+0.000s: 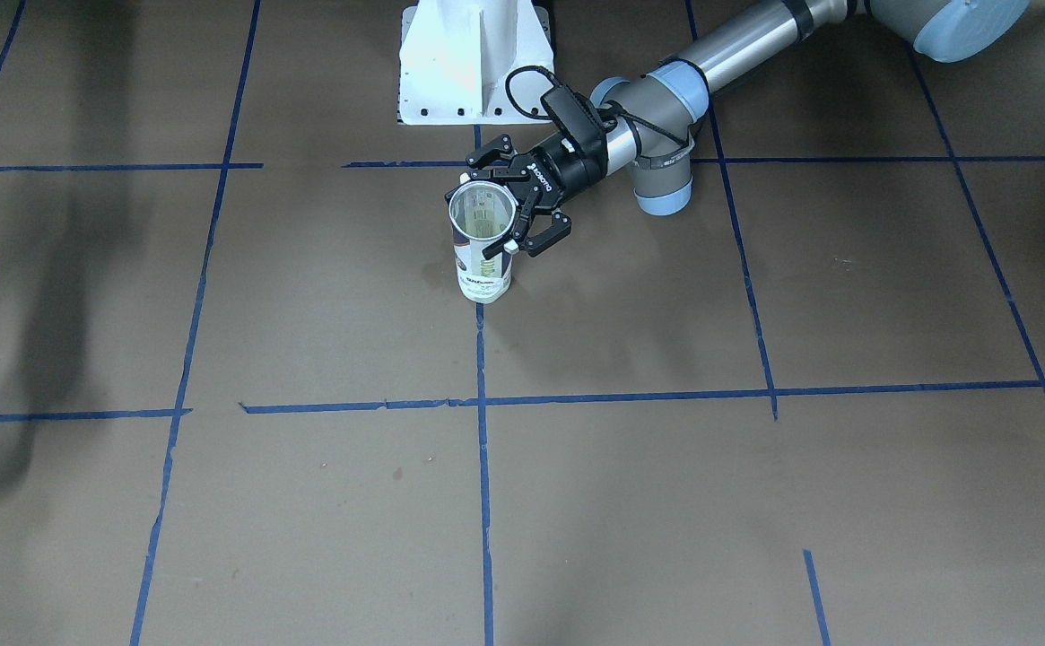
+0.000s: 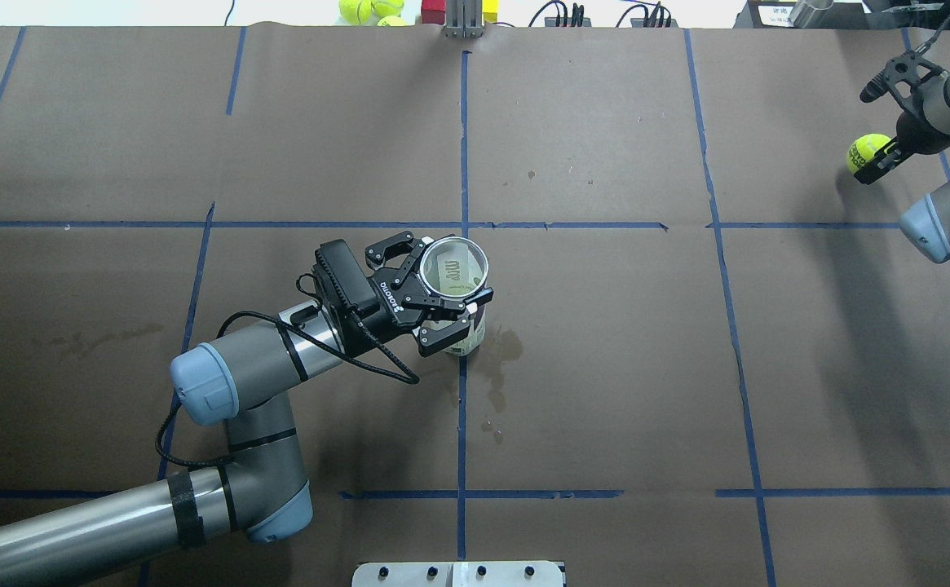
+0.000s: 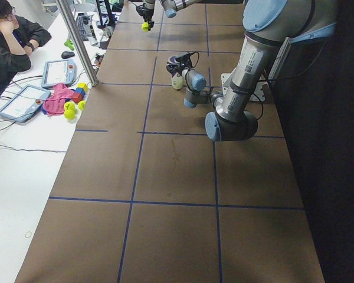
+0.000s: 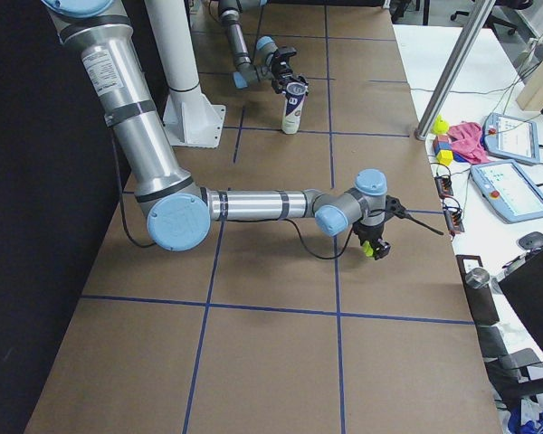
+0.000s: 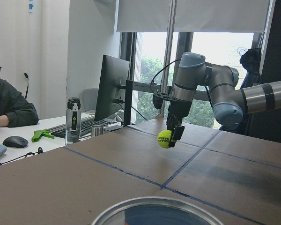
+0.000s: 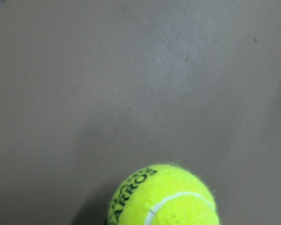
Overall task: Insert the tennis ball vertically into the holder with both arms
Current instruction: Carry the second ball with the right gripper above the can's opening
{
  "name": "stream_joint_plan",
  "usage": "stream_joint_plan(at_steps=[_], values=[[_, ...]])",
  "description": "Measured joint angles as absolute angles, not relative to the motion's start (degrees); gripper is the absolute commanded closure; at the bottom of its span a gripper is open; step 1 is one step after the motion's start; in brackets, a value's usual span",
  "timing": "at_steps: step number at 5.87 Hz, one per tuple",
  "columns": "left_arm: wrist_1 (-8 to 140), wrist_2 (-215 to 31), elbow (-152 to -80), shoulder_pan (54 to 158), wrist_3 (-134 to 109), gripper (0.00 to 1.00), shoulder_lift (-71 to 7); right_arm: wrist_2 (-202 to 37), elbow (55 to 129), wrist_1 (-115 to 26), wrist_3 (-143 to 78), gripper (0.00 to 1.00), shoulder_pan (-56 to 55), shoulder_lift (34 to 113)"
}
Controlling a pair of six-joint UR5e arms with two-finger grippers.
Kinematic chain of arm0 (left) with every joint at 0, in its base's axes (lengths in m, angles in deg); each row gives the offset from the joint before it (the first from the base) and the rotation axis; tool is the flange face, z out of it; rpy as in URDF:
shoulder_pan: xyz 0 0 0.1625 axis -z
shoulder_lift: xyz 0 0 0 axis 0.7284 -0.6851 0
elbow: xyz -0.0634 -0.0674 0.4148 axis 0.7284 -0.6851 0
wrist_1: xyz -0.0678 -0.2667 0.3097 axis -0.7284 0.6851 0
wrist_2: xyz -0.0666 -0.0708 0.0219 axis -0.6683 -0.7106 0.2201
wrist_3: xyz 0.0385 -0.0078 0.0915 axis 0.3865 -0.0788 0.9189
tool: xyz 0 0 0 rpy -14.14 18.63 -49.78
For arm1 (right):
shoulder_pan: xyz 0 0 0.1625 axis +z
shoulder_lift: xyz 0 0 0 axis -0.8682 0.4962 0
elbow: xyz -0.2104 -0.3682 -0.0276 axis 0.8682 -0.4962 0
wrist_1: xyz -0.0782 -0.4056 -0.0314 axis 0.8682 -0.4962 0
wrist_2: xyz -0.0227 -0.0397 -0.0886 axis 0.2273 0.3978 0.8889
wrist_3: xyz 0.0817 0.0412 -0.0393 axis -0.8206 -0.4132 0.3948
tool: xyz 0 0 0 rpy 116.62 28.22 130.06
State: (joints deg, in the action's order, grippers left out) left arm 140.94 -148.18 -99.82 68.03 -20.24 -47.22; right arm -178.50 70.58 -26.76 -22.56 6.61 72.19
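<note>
While upright, holder (image 1: 483, 269) in left gripper (image 2: 443, 285)

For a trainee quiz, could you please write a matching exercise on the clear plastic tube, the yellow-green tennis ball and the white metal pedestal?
1. clear plastic tube with white and navy label
2. yellow-green tennis ball
3. white metal pedestal

A. gripped by the right gripper, off the table
B. at the table's robot-side edge
C. upright, straddled by the left gripper

Pairs: 1-C, 2-A, 3-B
</note>
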Motion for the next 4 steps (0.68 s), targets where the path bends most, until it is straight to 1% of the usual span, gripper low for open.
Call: stream_joint_plan(at_steps=[2,3,4], values=[[140.9,-148.2,-99.8,68.0,-20.2,0.13,-47.3,-179.4,82.1,-27.3,-41.1,0.82,2.2,71.8],[140.9,-148.2,-99.8,68.0,-20.2,0.13,-47.4,-179.4,87.7,-29.7,-50.8,0.83,-1.0,70.3],[140.9,-148.2,-99.9,68.0,-20.2,0.13,-47.4,-179.2,94.1,-36.5,-57.6,0.83,-4.1,67.8]])
